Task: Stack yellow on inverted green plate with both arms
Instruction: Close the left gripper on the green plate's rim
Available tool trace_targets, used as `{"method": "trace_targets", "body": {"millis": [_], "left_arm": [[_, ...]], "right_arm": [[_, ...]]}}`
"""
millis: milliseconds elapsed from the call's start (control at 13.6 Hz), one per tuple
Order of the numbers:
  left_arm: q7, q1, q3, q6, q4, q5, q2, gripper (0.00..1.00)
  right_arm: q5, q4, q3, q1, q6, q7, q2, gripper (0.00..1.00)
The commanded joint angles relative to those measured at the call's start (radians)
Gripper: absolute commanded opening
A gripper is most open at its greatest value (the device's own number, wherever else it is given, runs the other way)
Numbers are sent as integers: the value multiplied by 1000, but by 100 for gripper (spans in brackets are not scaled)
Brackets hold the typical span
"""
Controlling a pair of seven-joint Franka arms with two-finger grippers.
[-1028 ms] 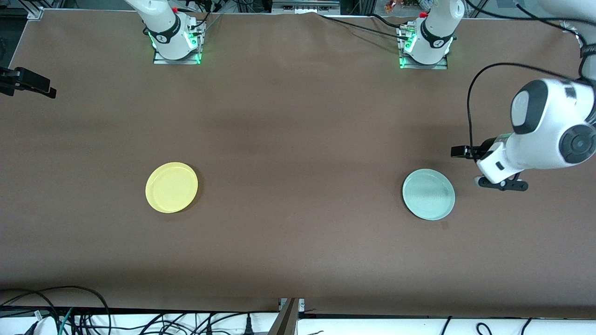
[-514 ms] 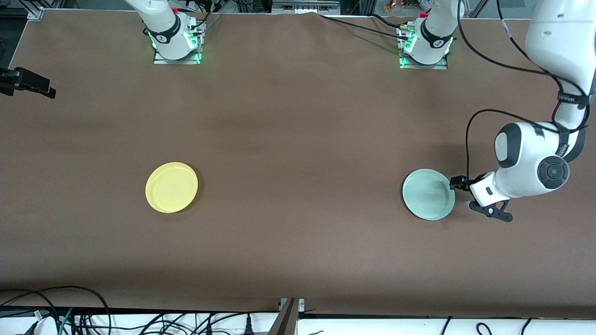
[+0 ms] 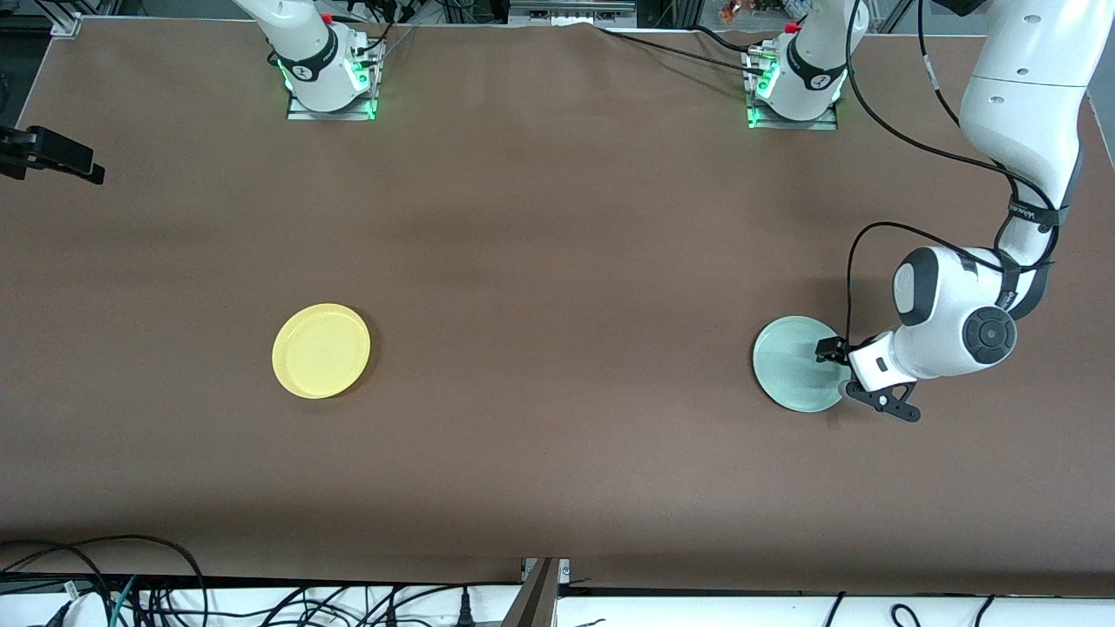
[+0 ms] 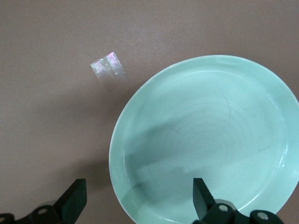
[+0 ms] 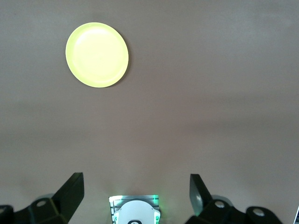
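The pale green plate lies hollow side up on the brown table, toward the left arm's end. My left gripper is open and low at the plate's edge. In the left wrist view one finger is over bare table and the other over the green plate's inside, so the rim lies between them. The yellow plate lies rim up toward the right arm's end. My right gripper is open and empty, high over its own base, with the yellow plate far below; it is at the far left edge of the front view.
The two arm bases stand at the table's edge farthest from the front camera. My black right gripper juts in at the right arm's end. A shiny patch marks the cloth beside the green plate. Cables lie along the nearest edge.
My left arm has swung down and in toward the green plate; its gripper went from beside the plate to straddling the rim. The right arm and both plates have not moved.
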Motion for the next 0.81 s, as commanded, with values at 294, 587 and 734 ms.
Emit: {"method": "trace_targets", "body": {"millis": [294, 587, 734], "left_arm": [[26, 6, -4, 23, 0, 25, 23, 53], [26, 12, -4, 16, 6, 25, 35, 0], [26, 10, -4, 14, 6, 25, 35, 0]], "right_arm": [[0, 16, 5, -5, 0, 0, 6, 100], [0, 16, 5, -5, 2, 0, 6, 100], [0, 16, 5, -6, 2, 0, 6, 100]]}}
